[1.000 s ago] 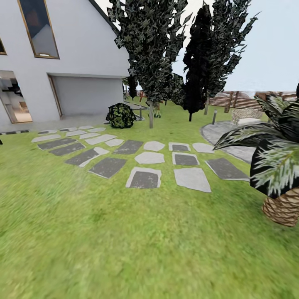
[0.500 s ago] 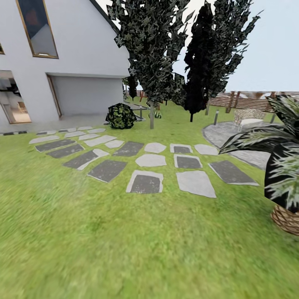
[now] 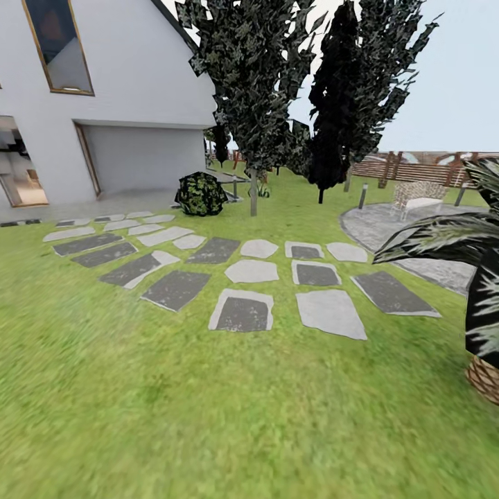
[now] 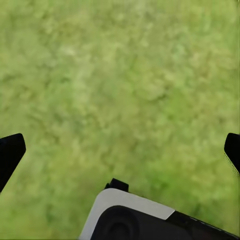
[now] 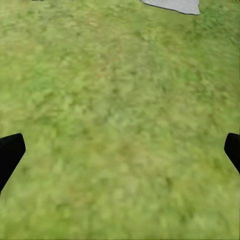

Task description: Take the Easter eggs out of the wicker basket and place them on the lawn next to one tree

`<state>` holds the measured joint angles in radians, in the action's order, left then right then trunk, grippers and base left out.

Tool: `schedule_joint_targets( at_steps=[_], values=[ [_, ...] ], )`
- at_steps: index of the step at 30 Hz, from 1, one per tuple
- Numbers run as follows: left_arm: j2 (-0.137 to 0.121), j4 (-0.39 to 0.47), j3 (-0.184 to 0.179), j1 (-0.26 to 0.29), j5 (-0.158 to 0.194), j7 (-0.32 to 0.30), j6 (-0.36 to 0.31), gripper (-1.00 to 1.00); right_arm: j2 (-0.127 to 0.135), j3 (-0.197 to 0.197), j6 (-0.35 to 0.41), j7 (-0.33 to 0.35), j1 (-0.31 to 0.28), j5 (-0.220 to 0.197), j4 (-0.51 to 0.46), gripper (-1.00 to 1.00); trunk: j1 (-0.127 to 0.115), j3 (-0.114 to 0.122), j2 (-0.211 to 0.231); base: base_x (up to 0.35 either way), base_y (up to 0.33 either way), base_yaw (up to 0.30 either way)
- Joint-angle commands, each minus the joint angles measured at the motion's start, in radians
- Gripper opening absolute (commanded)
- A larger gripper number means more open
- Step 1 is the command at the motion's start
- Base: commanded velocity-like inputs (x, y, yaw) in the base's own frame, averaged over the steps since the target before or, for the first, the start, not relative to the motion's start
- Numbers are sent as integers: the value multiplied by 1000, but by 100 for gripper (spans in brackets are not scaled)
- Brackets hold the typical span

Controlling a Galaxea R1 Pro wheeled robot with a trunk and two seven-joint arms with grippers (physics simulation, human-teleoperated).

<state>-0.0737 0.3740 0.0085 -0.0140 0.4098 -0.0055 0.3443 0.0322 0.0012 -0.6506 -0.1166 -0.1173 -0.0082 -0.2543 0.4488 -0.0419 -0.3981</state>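
Green grass lay nearest: the lawn [image 3: 208,416] ran under both wrist cameras. The left gripper [image 4: 120,150] and the right gripper [image 5: 120,150] each hung over bare turf with the dark fingertips spread wide at the frame edges, pinching nothing. From the head view, a small palm with a scaly trunk [image 3: 485,378] stood close at about four o'clock.

Farther out at twelve o'clock lay the grey stepping stones [image 3: 242,310], roughly twenty slabs, though the far ones blurred together. Behind them stood one round bush [image 3: 201,193] and one tree [image 3: 254,196] with a pale straight trunk. One dark tree with a thin black trunk [image 3: 320,195] rose at one o'clock, and the paved circle [image 3: 374,225] lay at two o'clock. The white house [image 3: 125,104] stood at eleven o'clock and the slatted fence [image 3: 416,168] at the far right.

No eggs or basket could be counted here, so their place could not be told. By the task's wording, the eggs would likely be light, hard-shelled, smooth and prone to rolling; a gentle pinch across the widest middle would probably suit them.
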Motion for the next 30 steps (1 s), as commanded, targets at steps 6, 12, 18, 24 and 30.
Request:
schedule_joint_targets(
  at_steps=[6, 12, 18, 24, 30],
  values=[
    [0, 2, 1, -1, 3, -1, 1, 100, 0, 0, -3, -2, -1, -1, 0, 100, 1, -8, -2, 335, 0, 0],
    [0, 2, 1, -1, 2, -1, 1, 100, 0, 0, -3, -2, -1, -1, 0, 100, 1, -10, -2, 335, 0, 0],
    [0, 2, 1, -1, 1, -1, 1, 100, 0, 0, -4, -2, -1, -1, 0, 100, 1, -10, -2, 335, 0, 0],
    [0, 2, 1, -1, 1, -1, 1, 100, 0, 0, -4, -2, -1, 0, 0, 100, 1, -7, -2, 335, 0, -92],
    [0, 2, 1, 0, 1, -1, 2, 100, 0, 0, -4, -2, -1, 1, 0, 100, 1, -5, -2, 335, 0, -42]
  ],
)
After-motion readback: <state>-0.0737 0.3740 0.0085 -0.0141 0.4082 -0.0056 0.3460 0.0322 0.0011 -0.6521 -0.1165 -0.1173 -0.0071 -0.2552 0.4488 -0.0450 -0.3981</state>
